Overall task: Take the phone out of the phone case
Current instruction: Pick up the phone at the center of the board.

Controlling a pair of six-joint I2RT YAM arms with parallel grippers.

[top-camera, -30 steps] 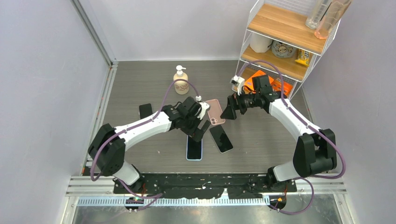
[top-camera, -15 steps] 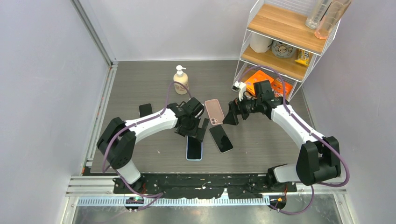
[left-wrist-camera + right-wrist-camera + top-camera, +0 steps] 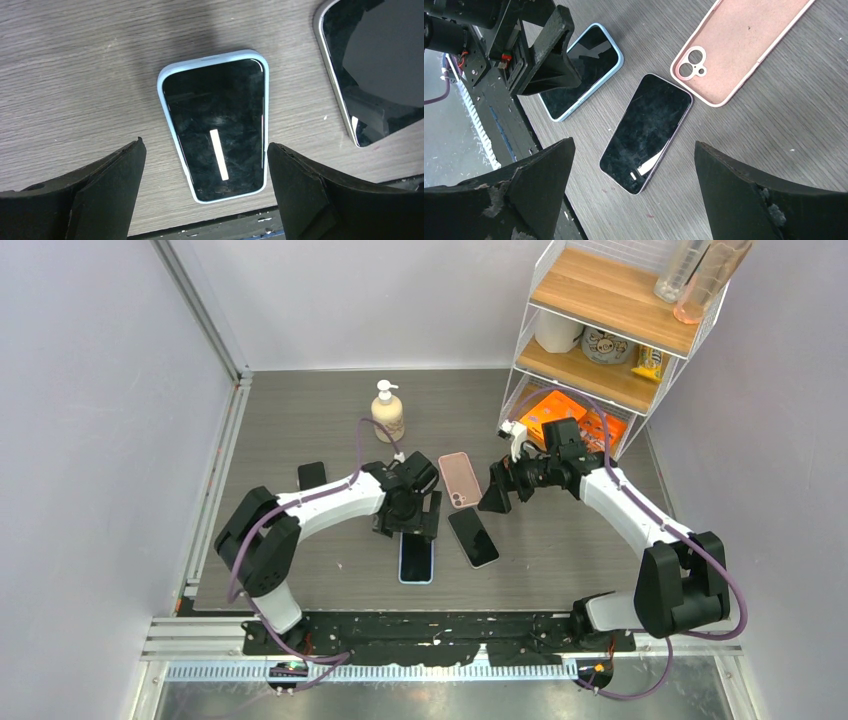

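Hovering over a cased phone with jaws spread

Showing the left gripper (image 3: 408, 528) poised directly above the phone (image 3: 215, 125), lying screen up inside its pale blue phone case (image 3: 210, 56) on the table (image 3: 300, 430), near the front edge and about midway across. Seen from the left wrist with both fingers (image 3: 100, 190) standing wide apart, one off each long side of the case, touching neither it nor anything else. Lying just to the right, apart and slightly angled, a bare second phone (image 3: 473, 537), screen up and out of any case. Resting beyond that, an empty pink case (image 3: 459, 479), camera cutout at its near end. Held above and to the right of these two, the right gripper (image 3: 497, 497), jaws likewise spread and gripping nothing. Standing further back, a soap dispenser (image 3: 388, 411). Placed at the far right corner, a wire shelf rack (image 3: 610, 335). Lying just behind the left arm, a small dark flat object (image 3: 312, 476), too small to identify.
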